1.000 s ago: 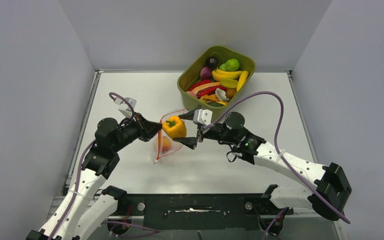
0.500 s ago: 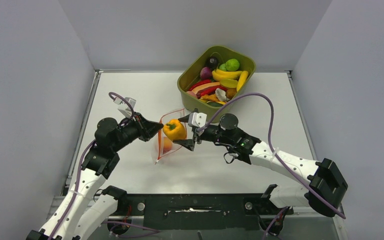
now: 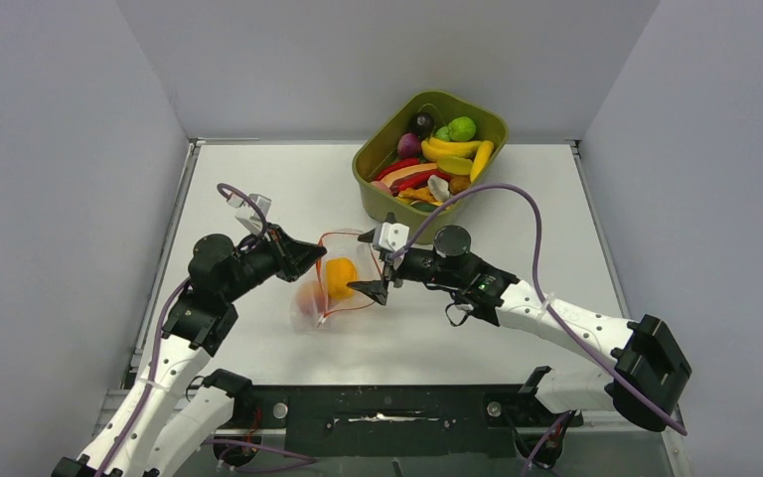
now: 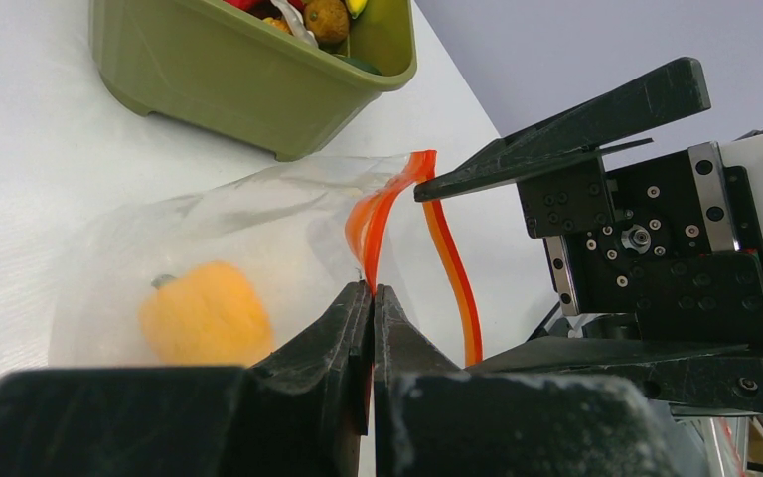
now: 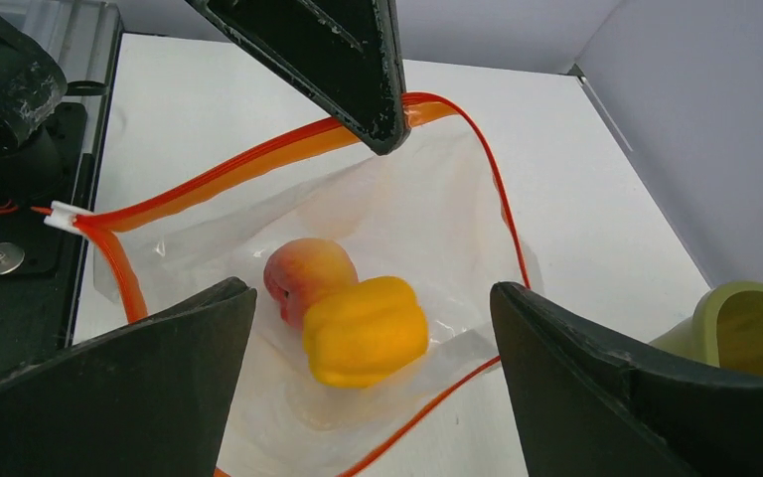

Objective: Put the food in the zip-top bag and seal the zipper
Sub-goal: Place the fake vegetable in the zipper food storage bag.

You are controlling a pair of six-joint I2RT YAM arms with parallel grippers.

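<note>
The clear zip-top bag [image 3: 333, 288] hangs open from my left gripper, its orange-red zipper [image 3: 343, 236] curving round the mouth. An orange pepper [image 3: 338, 276] and a peach [image 3: 310, 296] lie inside it; both show in the right wrist view, pepper [image 5: 366, 330] and peach [image 5: 303, 273]. My left gripper [image 3: 315, 258] is shut on the zipper edge [image 4: 387, 214], seen pinched at its tips [image 4: 371, 293]. My right gripper [image 3: 370, 263] is open and empty at the bag's mouth, its fingers [image 5: 189, 338] spread either side of the food. More food fills the olive-green tub [image 3: 378, 159].
The tub stands at the back, just behind the right gripper, and shows in the left wrist view [image 4: 258, 79]. The black mounting rail [image 3: 387, 412] runs along the near edge. Grey walls close in the left, right and back.
The orange pepper was between my right fingers above the bag's mouth; now it lies inside the bag beside the peach. The bag has sagged wider. The left gripper has kept its hold.
</note>
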